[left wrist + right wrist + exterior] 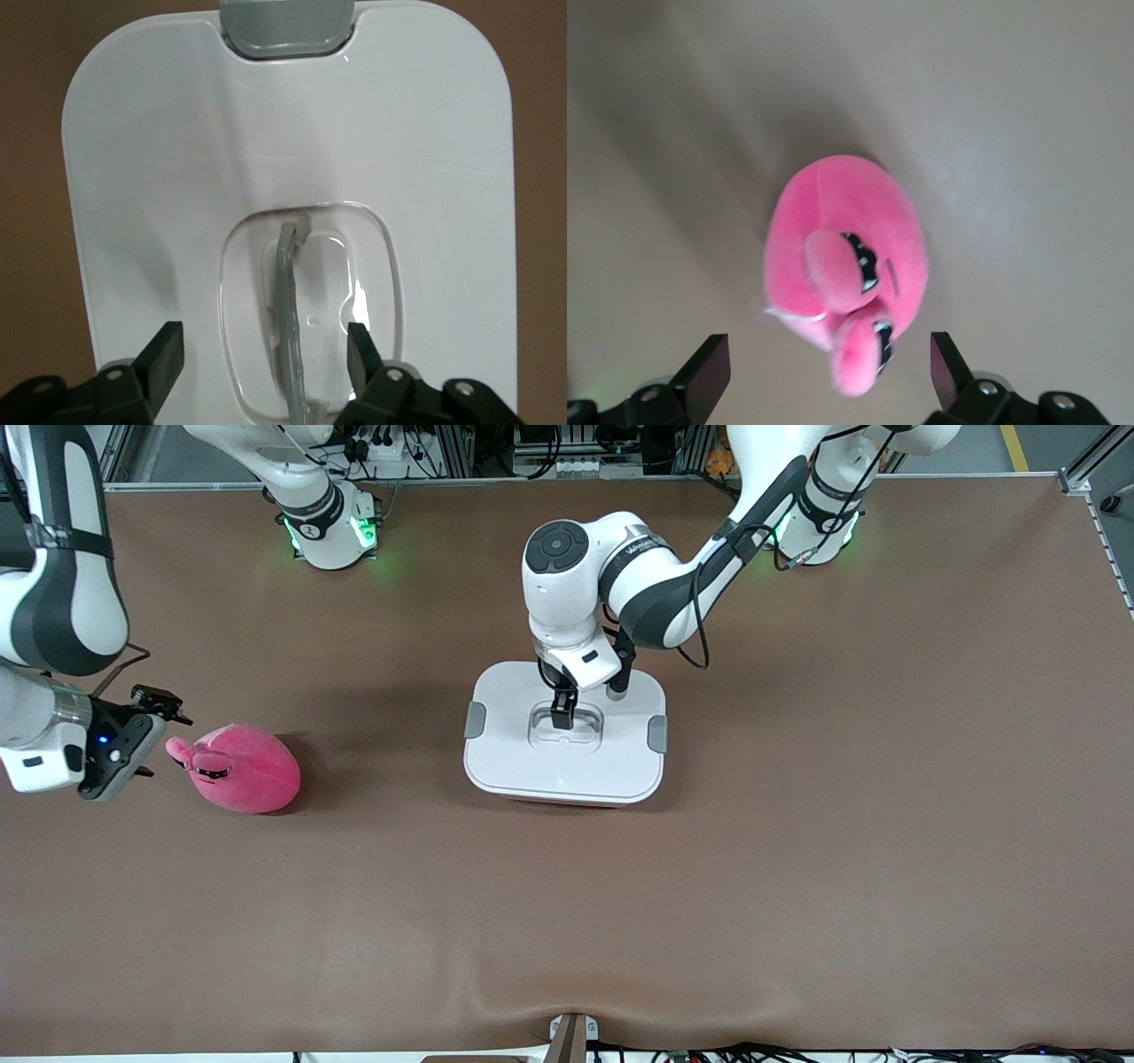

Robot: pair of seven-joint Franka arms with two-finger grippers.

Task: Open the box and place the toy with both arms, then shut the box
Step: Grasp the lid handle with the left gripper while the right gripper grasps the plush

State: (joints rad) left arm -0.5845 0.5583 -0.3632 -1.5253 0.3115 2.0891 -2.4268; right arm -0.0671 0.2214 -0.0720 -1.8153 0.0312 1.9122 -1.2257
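The table [797, 868] is covered by a plain brown mat, which is also seen as the backdrop in both wrist views. A shallow ripple [567, 1005] is raised in the mat close to its near edge, where a small metal bracket [571, 1036] is fixed at the middle. Dark cables [797, 1052] are strung along that near edge. Aluminium framing [1094, 456], more wiring [549, 452] and a yellow floor line [1014, 447] are seen past the table's farther edge.

The left arm [651, 571] bears small lettering, seemingly illegible.
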